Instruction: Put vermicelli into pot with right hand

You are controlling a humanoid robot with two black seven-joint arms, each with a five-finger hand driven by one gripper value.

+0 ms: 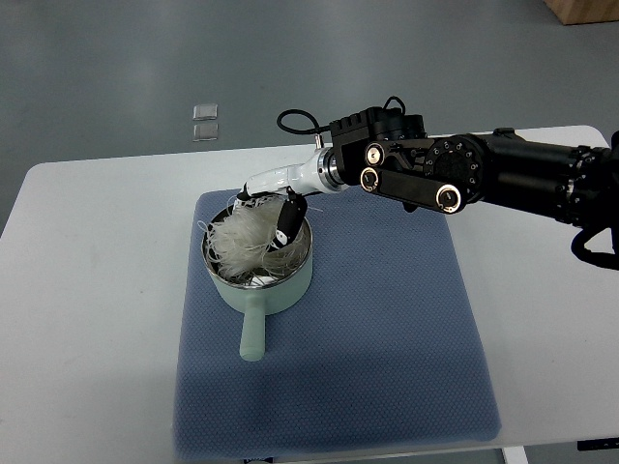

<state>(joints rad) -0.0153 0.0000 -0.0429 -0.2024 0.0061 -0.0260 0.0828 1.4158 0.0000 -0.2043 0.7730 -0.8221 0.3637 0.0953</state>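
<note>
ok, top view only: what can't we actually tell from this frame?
- Right hand: whether its fingers grip or have let go of the white vermicelli tangle; the strands cover them.
- Inside of the pale green handled pot: bottom hidden by the vermicelli.
- Left arm: out of frame.
- Two small clear squares on the floor: too small to identify.

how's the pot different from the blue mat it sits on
The pot is pale mint green; the mat is dull blue. The pot is round with raised walls and a straight handle pointing toward the camera; the mat is a flat rectangle with rounded corners. The pot takes up only the mat's upper left part and holds white vermicelli, where the right hand reaches in; the rest of the mat is bare. Both rest on the white table.
</note>
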